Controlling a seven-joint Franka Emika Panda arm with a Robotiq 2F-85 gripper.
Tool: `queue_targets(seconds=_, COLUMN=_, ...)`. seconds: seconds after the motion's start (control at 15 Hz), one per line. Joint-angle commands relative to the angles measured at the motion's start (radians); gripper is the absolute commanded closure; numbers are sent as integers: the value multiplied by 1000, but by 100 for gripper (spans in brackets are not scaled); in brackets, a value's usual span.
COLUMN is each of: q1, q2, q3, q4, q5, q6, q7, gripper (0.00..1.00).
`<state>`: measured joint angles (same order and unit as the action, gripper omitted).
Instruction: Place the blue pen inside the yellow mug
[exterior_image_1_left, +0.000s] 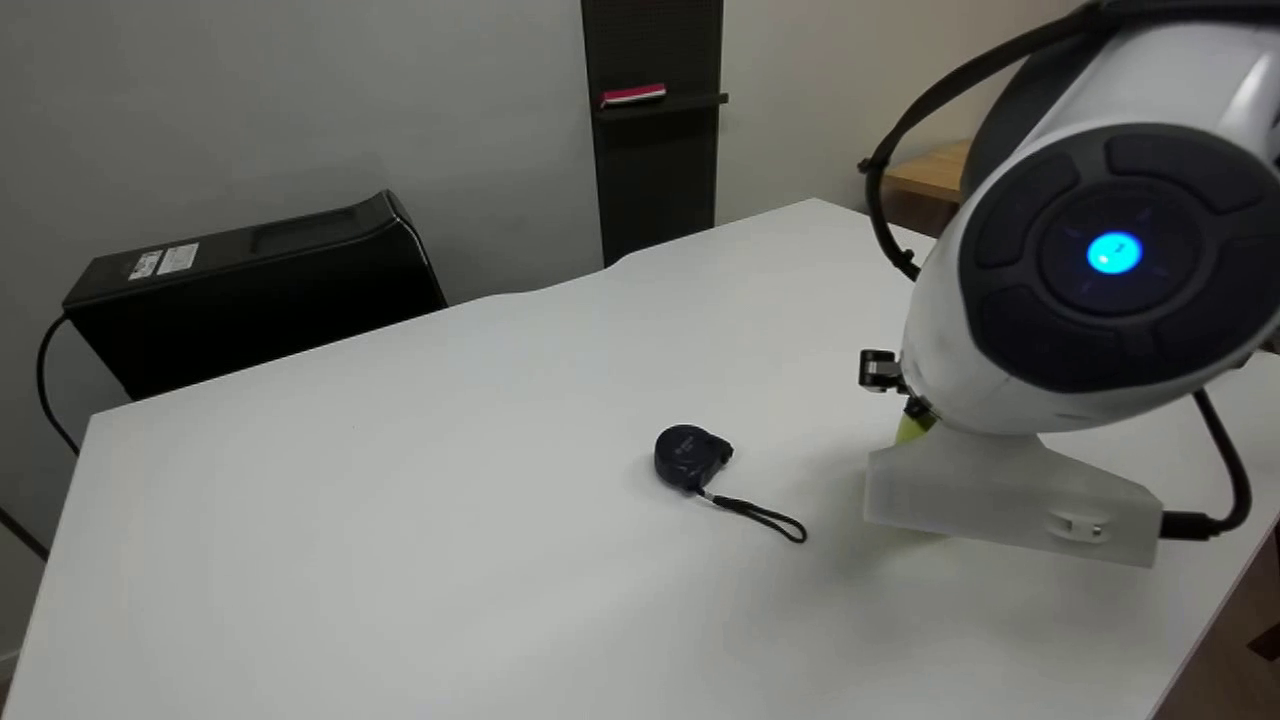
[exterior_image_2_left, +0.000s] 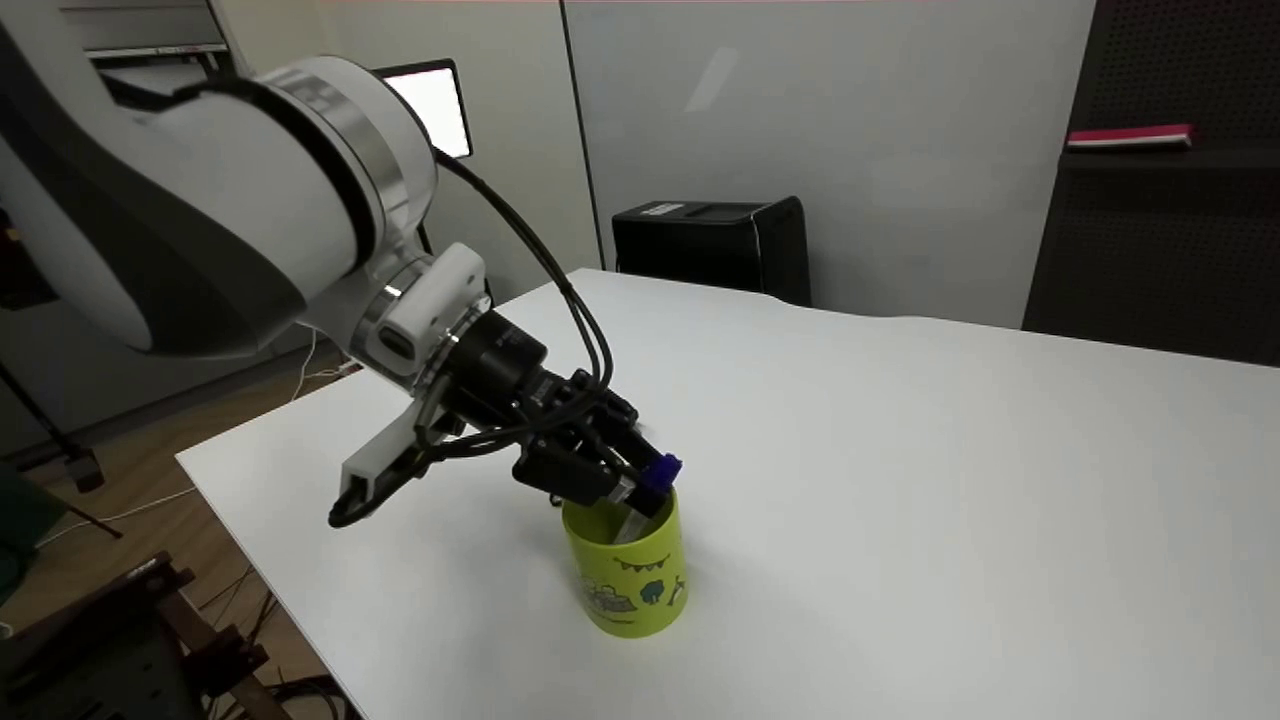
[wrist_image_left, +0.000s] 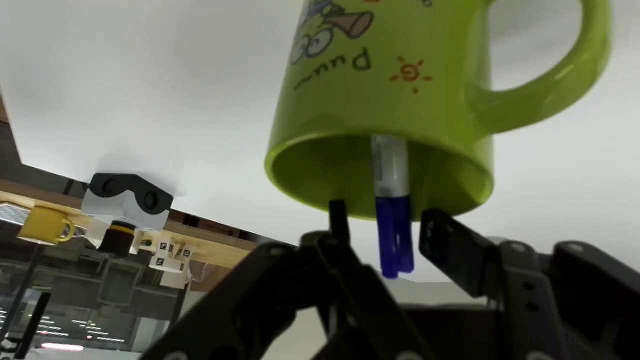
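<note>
Your white table (exterior_image_2_left: 950, 520) takes up a big chunk of both exterior views. Your arm (exterior_image_2_left: 260, 200) hangs over it from about 10 o'clock in an exterior view. The gripper (wrist_image_left: 386, 225) is tipped down, and you've got it released: in the wrist view the fingers (wrist_image_left: 450, 240) stand apart. Right below it, the mug (exterior_image_2_left: 630, 585), yellow-green with little drawings, stands upright on the table, handle (wrist_image_left: 555, 95) at 3 o'clock in the wrist view. The tape measure (exterior_image_1_left: 688, 455) lies apart at the mug's 9 o'clock in an exterior view, its cord (exterior_image_1_left: 742, 506) pointing to 4 o'clock. And your pen (wrist_image_left: 393, 200) is in the mug, blue cap (exterior_image_2_left: 662, 472) up above the rim, tilted toward 1 o'clock in an exterior view, between the fingers with a gap on each side. Lower end's hidden, so I can't tell if it touches the bottom.
</note>
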<state>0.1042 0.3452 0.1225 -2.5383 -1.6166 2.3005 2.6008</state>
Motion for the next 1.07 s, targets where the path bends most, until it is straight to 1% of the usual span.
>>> queue_targets(seconds=0.0, q1=-10, q2=22, q3=11, q4=25, q5=22, q6=-11, q7=-3, gripper=26)
queue_targets(seconds=0.2, q1=-26, q2=10, q3=8, q4=25, q5=42, q6=23, q7=-7, gripper=4)
queue_targets(seconds=0.27, q1=-30, q2=0, q3=7, q4=28, q5=55, q6=31, q7=-15, gripper=1)
queue_targets(seconds=0.33, q1=-37, q2=-11, q3=5, q4=34, q5=69, q6=45, q7=-28, gripper=0)
queue_targets(seconds=0.8, q1=-69, q2=-52, q3=-12, q4=95, q5=129, q6=127, q7=-71, gripper=0)
queue_targets(seconds=0.93, q1=-84, q2=-65, q3=-19, q4=119, q5=177, q6=170, q7=-126, gripper=0)
queue_targets(seconds=1.0, q1=-98, q2=-68, q3=-25, q4=133, q5=210, q6=213, q7=-190, gripper=0)
